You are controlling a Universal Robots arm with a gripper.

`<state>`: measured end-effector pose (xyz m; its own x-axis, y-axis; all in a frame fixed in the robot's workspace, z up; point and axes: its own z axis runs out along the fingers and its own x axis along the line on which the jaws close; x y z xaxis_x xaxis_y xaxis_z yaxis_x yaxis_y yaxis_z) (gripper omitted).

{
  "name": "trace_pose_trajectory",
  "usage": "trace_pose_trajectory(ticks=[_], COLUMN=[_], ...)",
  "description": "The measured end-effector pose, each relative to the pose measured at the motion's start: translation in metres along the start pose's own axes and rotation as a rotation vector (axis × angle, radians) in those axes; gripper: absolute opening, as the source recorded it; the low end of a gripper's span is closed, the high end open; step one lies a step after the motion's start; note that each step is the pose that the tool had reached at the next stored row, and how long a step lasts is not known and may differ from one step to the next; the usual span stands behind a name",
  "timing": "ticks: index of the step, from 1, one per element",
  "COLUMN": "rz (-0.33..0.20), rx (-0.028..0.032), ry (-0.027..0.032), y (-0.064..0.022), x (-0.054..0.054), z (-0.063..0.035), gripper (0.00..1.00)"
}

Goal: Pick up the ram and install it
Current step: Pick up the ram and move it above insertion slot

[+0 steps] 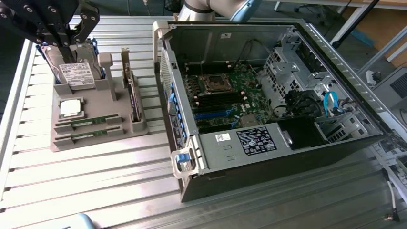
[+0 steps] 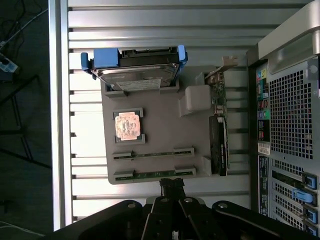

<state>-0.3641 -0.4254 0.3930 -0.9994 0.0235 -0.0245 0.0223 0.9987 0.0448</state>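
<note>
Watching the exterior view first, I see the hand (image 1: 64,43) in the upper left of the frame, high over the ram sticks' end of the grey holder (image 1: 95,102). It is closed, with nothing I can see in it. Both sticks sit in their slots near the holder's lower edge: the inner ram stick (image 1: 86,122) and the outer ram stick (image 1: 86,135), well below the hand. The open computer case (image 1: 210,143) stands to the right on the worktop (image 1: 95,181).

In the wrist view the shut hand (image 2: 172,184) lines up closest to the outer ram stick (image 2: 152,173). The inner ram stick (image 2: 152,154) lies between it and the processor chip (image 2: 126,125), and the upright expansion card (image 2: 218,145) stands at the sticks' ends.

My worry: with the fingers together, a descent would press on a stick rather than straddle it. The two sticks are alike and near each other, so a small offset could catch the wrong one or knock the card.
</note>
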Motion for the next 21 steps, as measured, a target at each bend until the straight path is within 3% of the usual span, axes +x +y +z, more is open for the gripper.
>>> trace_pose_trajectory(ticks=[10,21], rz=[-0.038,-0.187], rx=[-0.0009,-0.0046], ry=[0.0017,0.0084], y=[0.0000,-0.0001], x=[0.0000,0.0000], z=[0.0000,0.0000], gripper=[0.11,0.11])
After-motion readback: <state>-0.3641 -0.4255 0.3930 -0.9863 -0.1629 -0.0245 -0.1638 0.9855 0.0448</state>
